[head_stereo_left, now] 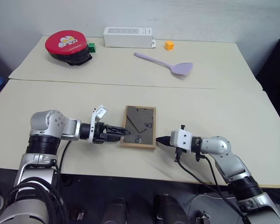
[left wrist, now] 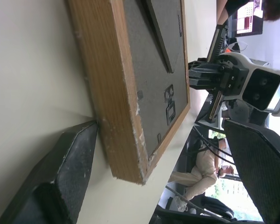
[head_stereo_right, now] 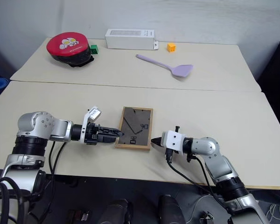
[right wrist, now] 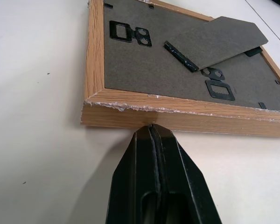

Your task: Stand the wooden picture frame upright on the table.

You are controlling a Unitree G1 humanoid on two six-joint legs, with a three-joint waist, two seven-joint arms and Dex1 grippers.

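Note:
The wooden picture frame (head_stereo_left: 140,123) lies face down near the front of the table (head_stereo_left: 214,107), its dark back panel up and the fold-out stand (right wrist: 224,39) slightly raised. My left gripper (head_stereo_left: 123,132) is at the frame's left edge near its front corner, open. In the left wrist view one finger (left wrist: 70,172) is beside the wood (left wrist: 116,93), and the other (left wrist: 261,163) is clear of the frame. My right gripper (head_stereo_left: 157,139) is shut, its tip (right wrist: 151,128) touching the frame's right edge.
On the far slab are a red round cartoon-printed object (head_stereo_left: 66,45), a green cube (head_stereo_left: 91,47), a white box (head_stereo_left: 128,36), an orange cube (head_stereo_left: 169,45) and a purple spatula (head_stereo_left: 170,64). The table's front edge runs just below both grippers. A person (left wrist: 200,168) sits in the background.

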